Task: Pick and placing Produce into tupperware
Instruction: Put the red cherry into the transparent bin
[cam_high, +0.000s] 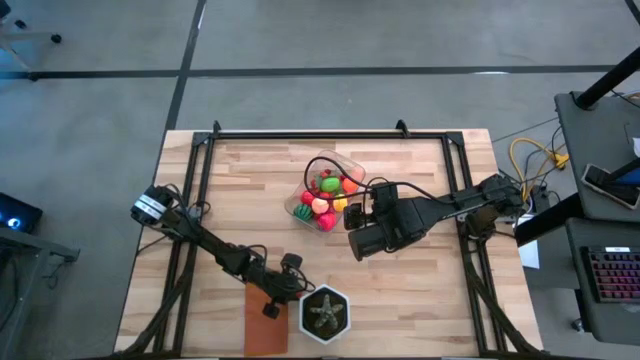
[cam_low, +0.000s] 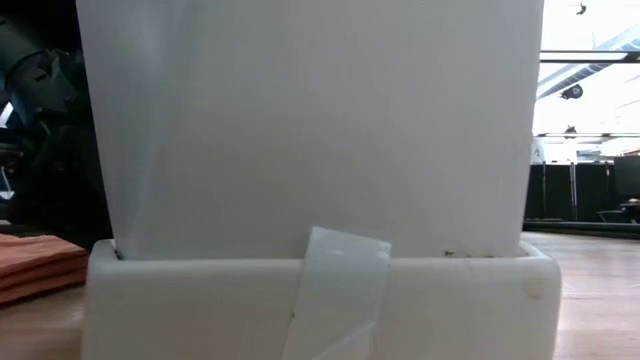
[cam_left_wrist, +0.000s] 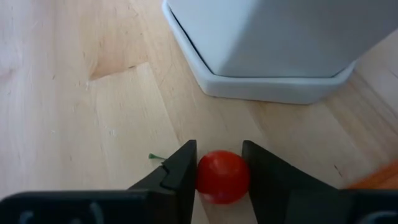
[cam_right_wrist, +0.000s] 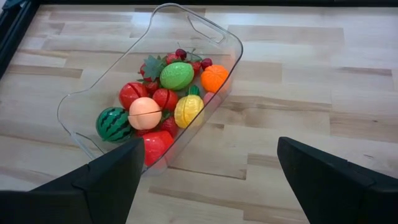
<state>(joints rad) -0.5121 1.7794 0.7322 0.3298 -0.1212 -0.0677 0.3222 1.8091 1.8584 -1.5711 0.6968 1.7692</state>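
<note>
We look down on a wooden bench (cam_high: 240, 200) with two dark arms. Near its middle lies the clear tupperware (cam_high: 325, 190), a rounded rectangle whose long axis runs on a diagonal, from the near left toward the far right of the bench. It lies flat, open side up. Inside it we see the produce (cam_right_wrist: 163, 107) heaped together: a striped dark green watermelon (cam_right_wrist: 113, 124) at one end, a peach-coloured fruit (cam_right_wrist: 145, 113), a yellow piece (cam_right_wrist: 188, 111), a green one (cam_right_wrist: 176, 76) and an orange one (cam_right_wrist: 214, 78) toward the other end, with red pieces among them.

The right hand (cam_right_wrist: 208, 180) hovers just beside the container's near end, its two fingers spread wide apart and holding nothing.

The left hand (cam_left_wrist: 221, 177) sits low at the near edge of the bench, its fingers closed against both sides of a small red tomato (cam_left_wrist: 222, 177). Whether the tomato touches the wood we cannot tell. Just ahead of it stands a hexagonal pot (cam_left_wrist: 280, 50) holding a green star-shaped plant (cam_high: 323, 313). A flat orange-brown rectangle (cam_high: 262, 325) lies beside the pot, under the left arm.
</note>
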